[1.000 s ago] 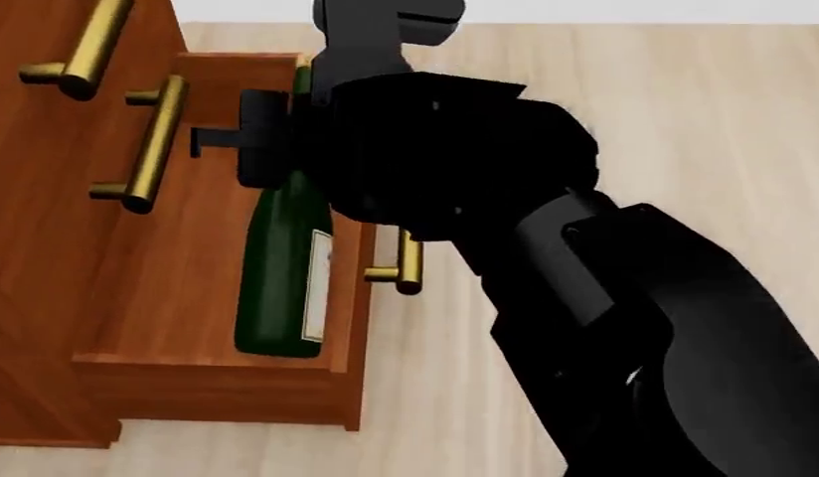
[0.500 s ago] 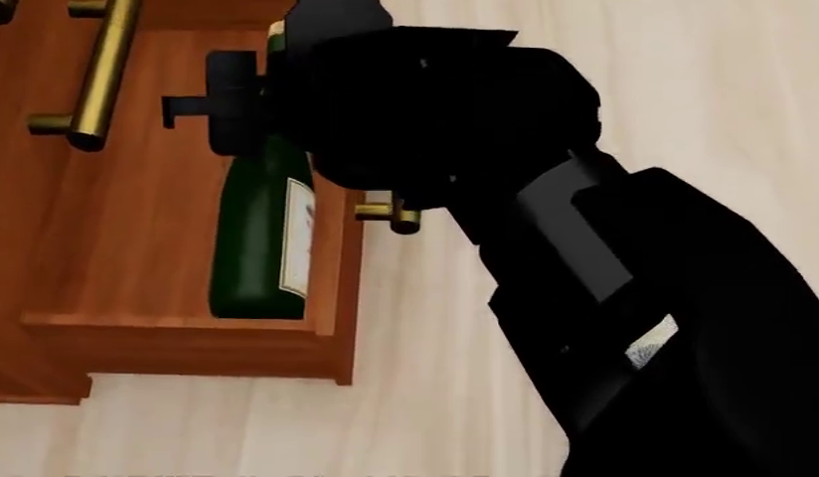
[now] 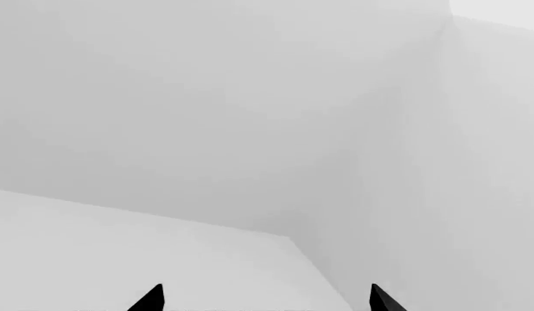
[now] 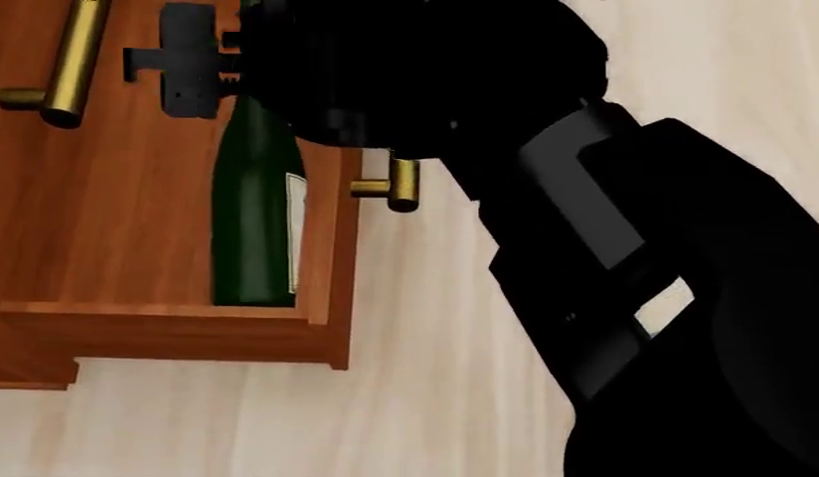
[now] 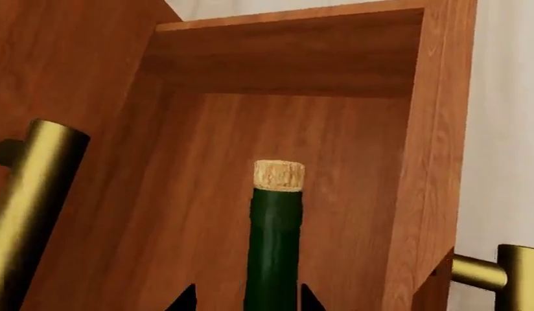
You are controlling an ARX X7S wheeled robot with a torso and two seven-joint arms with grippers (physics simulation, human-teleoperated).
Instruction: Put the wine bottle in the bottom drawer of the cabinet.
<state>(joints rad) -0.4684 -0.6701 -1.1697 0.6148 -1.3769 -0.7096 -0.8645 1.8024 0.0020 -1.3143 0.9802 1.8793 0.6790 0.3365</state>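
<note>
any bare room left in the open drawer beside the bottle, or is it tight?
Free: bare drawer floor between the wine bottle and the cabinet face, and past the cork to the end wall. Tight: the bottle lies close along the bottom drawer front, with the right gripper straddling its neck.

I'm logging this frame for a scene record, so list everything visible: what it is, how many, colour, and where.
wine bottle: one, dark green, tan cork, white label; inside the open bottom drawer.
bottom drawer: one, reddish-brown wood, pulled out; brass handle on its front.
cabinet: one, reddish-brown, left of head view; another brass handle higher up.
floor: pale wood.
walls: plain white, fill the left wrist view.
right gripper: black, fingertips either side of the bottle's neck; arm crosses the head view.
left gripper: black, open, holding nothing.
</note>
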